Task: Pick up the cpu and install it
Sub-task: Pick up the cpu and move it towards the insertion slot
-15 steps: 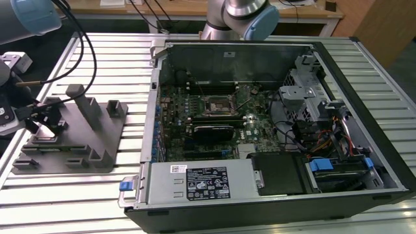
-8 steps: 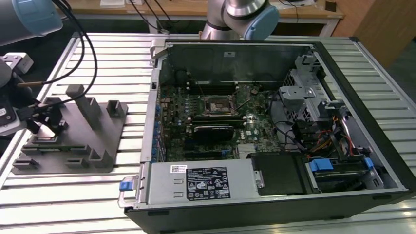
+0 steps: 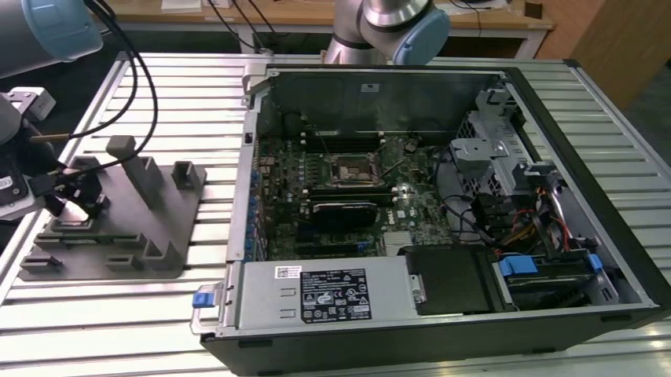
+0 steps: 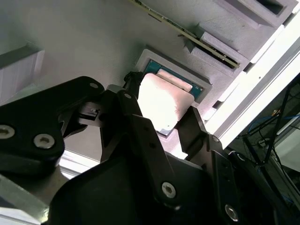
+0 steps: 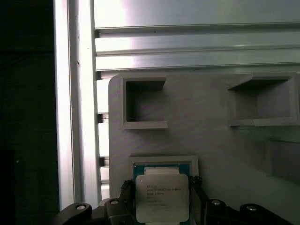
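A: One question: where's the cpu (image 5: 162,197)?
B: In its pocket on the grey holder (image 5: 211,136), squarely between the tips of the claw (image 4: 163,99), which pinch two opposite edges, well apart from the socket (image 3: 350,169).

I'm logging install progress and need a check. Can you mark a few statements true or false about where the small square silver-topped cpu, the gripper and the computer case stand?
1. The small flat square silvery-topped cpu is at a recess of the grey plastic fixture block. True.
2. The cpu sits in the black metal-framed socket on the green motherboard. False: it is at the fixture block, outside the case.
3. The black gripper is at the cpu. True.
4. The black computer case is closed. False: its side is open, with the motherboard exposed.
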`<action>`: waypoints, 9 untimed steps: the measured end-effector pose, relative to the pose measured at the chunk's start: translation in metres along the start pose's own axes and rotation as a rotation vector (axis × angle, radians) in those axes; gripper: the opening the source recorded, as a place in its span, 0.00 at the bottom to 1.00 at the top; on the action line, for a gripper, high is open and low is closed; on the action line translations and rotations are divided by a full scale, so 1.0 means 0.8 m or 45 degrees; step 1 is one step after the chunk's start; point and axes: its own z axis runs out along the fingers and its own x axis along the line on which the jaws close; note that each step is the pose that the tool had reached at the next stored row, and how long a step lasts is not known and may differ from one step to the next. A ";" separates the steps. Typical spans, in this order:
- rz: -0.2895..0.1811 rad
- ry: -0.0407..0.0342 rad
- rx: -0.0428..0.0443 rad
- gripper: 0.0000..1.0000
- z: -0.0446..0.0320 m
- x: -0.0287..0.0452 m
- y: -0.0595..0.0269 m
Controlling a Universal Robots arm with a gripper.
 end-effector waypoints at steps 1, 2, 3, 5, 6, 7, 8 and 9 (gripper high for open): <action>0.000 0.0000 0.000 0.59 0.0000 0.0000 0.000; 0.000 0.0000 0.000 0.59 0.0001 0.0000 0.000; 0.000 0.0000 0.000 0.57 0.0001 0.0000 0.000; 0.000 0.0001 0.000 0.55 0.0001 0.0000 0.000; 0.000 0.0001 0.000 0.55 0.0001 0.0000 0.000; 0.000 0.0001 0.000 0.55 0.0002 0.0000 0.000; 0.000 0.0000 0.000 0.55 0.0002 0.0000 0.000; 0.000 0.0000 0.000 0.55 0.0003 0.0000 0.000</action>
